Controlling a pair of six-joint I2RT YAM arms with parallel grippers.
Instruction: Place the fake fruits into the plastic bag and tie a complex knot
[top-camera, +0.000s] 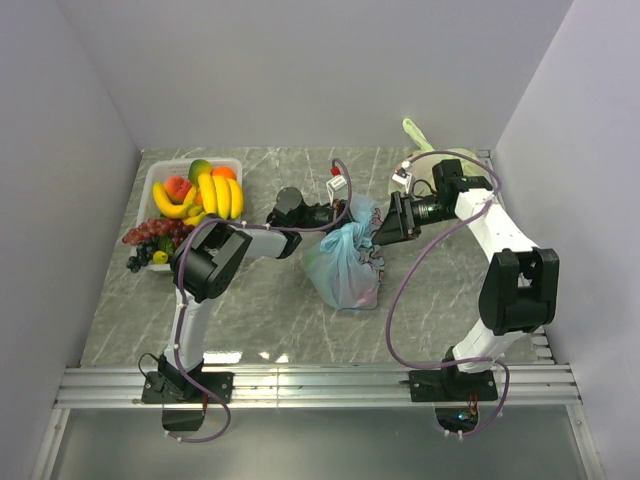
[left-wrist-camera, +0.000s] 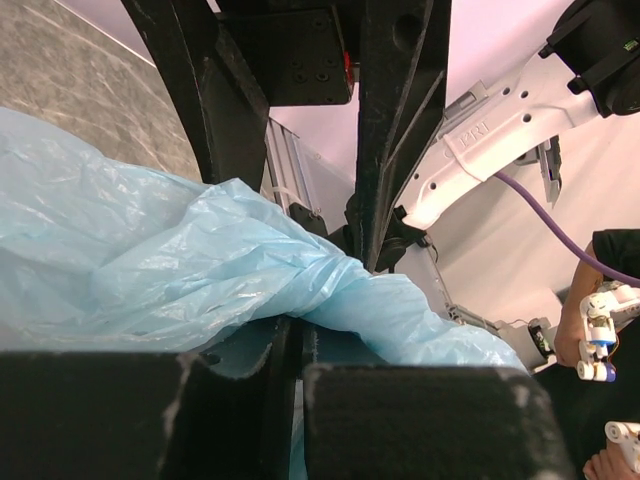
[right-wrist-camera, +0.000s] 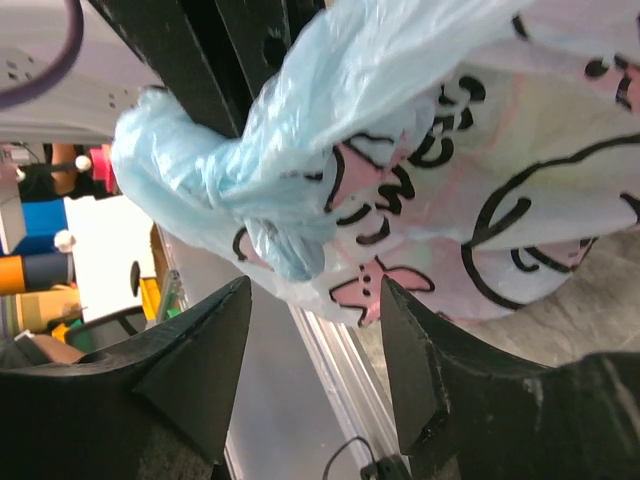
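1. Grey walls box in a marble table (top-camera: 260, 320); the bag (top-camera: 345, 270) sits near its middle, a little toward the right edge, between the two grippers.
2. Most fruits (top-camera: 205, 195) lie in a white bin (top-camera: 150, 180) at the far-left corner; grapes (top-camera: 150, 238) lie in its near-left part, hanging over the edge.
3. Left gripper (left-wrist-camera: 298, 350): fingers pressed almost together, pinching a fold of the bag's film.
4. Right gripper (right-wrist-camera: 315, 290): fingers spread; the knot (right-wrist-camera: 275, 225) hangs just beyond the tips, touching neither.
5. The step in hand, as I judge it, is tightening or adding to the knot; the left should hold its pinch firm while the right closes squarely on the twisted bunch, not on the loose film beside it; the pull should then be slow and along the ears, so the thin film neither tears nor slips.
6. Hard to make out: what the bag holds, since print and tint blur its contents; whether the bunch is a finished knot or a single twist; where the loose ends run, as the right wrist view cuts them off; in the top view both sets of fingertips are too small and dark to read.
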